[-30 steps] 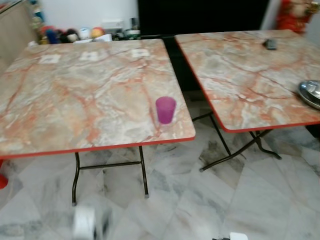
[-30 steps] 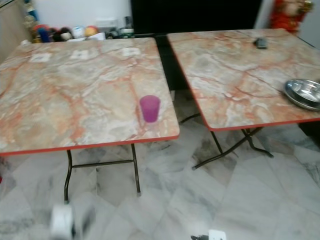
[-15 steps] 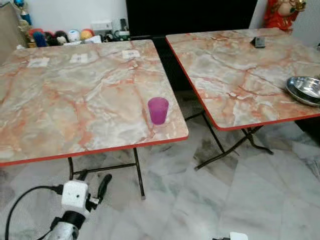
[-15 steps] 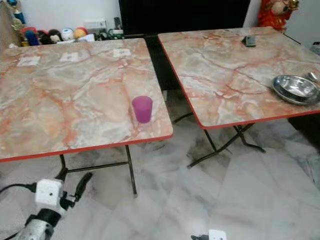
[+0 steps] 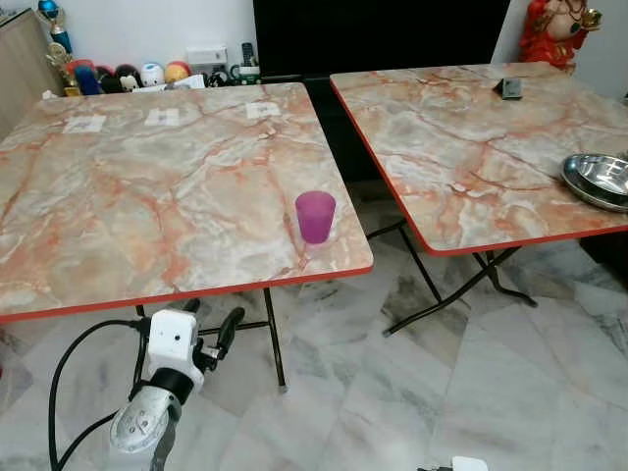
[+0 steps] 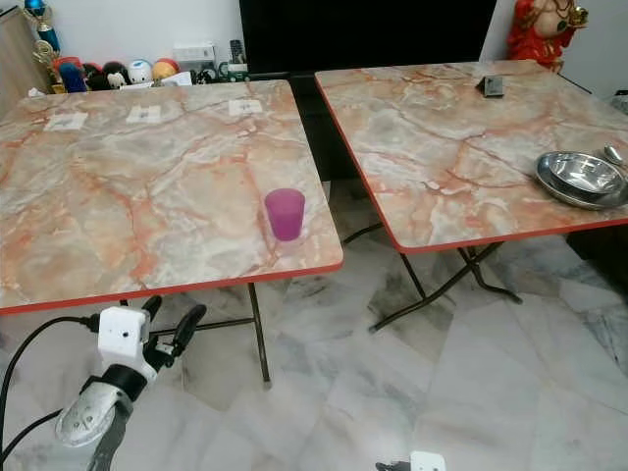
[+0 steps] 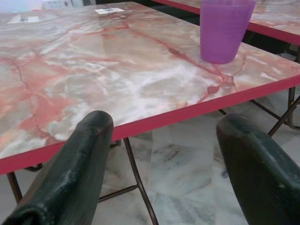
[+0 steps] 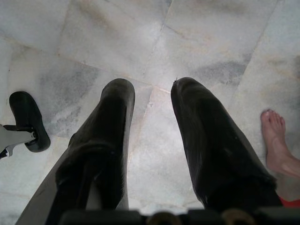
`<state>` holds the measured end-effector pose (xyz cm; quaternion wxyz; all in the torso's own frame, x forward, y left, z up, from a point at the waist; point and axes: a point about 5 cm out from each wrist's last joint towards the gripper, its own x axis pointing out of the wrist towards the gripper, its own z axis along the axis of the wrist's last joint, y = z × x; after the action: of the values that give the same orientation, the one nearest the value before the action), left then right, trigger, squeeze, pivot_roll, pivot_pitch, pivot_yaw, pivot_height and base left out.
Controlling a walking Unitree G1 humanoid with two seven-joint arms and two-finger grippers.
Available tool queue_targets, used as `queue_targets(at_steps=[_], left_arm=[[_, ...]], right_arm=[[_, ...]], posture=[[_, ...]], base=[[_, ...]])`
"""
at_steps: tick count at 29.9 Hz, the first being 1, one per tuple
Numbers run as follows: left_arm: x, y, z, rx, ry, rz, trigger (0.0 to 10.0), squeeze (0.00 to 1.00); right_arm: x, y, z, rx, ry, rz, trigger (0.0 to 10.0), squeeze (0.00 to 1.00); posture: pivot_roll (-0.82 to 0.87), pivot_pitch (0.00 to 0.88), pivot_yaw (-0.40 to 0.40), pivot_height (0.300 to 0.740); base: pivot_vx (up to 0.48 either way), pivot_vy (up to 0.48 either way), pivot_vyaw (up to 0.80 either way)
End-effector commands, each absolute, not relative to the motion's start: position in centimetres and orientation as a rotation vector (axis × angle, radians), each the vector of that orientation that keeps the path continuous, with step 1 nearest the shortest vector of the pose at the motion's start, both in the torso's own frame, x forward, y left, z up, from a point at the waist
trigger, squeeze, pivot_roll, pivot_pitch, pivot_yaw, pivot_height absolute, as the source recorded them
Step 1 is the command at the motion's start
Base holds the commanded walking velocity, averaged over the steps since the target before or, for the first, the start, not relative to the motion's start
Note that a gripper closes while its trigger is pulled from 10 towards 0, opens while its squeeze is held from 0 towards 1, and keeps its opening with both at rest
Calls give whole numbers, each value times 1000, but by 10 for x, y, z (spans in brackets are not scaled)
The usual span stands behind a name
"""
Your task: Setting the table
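In front of the table point(image 5: 147, 294) edge, the left hand point(image 5: 208, 334) (fingers spread, empty) faces the purple cup point(image 5: 315, 216).

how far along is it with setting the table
Barely begun. Done: a purple cup stands near the left table's front edge. In hand: nothing; the left pincer is open, in front of that edge, aimed at the cup. Left: the metal bowl sits on the right table.

No text can be read anywhere. Three small white labels point(image 5: 168, 116) lie along the far edge of the left tabletop point(image 5: 118, 206), their print too small to make out.
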<state>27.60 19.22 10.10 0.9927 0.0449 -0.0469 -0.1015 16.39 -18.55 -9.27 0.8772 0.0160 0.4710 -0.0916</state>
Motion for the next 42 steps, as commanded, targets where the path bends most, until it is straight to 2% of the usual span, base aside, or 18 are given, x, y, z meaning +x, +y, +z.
queue_targets(at_steps=[1, 30, 31, 42], left_arm=[[276, 190, 101, 100, -81, -222, 10000, 1000], [277, 182, 106, 91, -90, -243, 10000, 1000], [277, 182, 106, 92, -90, -243, 10000, 0], [276, 180, 107, 90, -84, -257, 10000, 0]], right_arm=[[159, -187, -95, 33, 1001, -199, 10000, 0], [161, -187, -94, 24, 995, -196, 10000, 0], [162, -187, -94, 24, 994, -195, 10000, 0], [163, -186, -93, 21, 989, -191, 10000, 0]], posture=[[55, 93, -21, 740], [56, 112, -28, 740], [56, 112, -28, 740], [59, 114, -29, 740]], base=[[0, 0, 0], [0, 0, 0], [0, 0, 0], [0, 0, 0]])
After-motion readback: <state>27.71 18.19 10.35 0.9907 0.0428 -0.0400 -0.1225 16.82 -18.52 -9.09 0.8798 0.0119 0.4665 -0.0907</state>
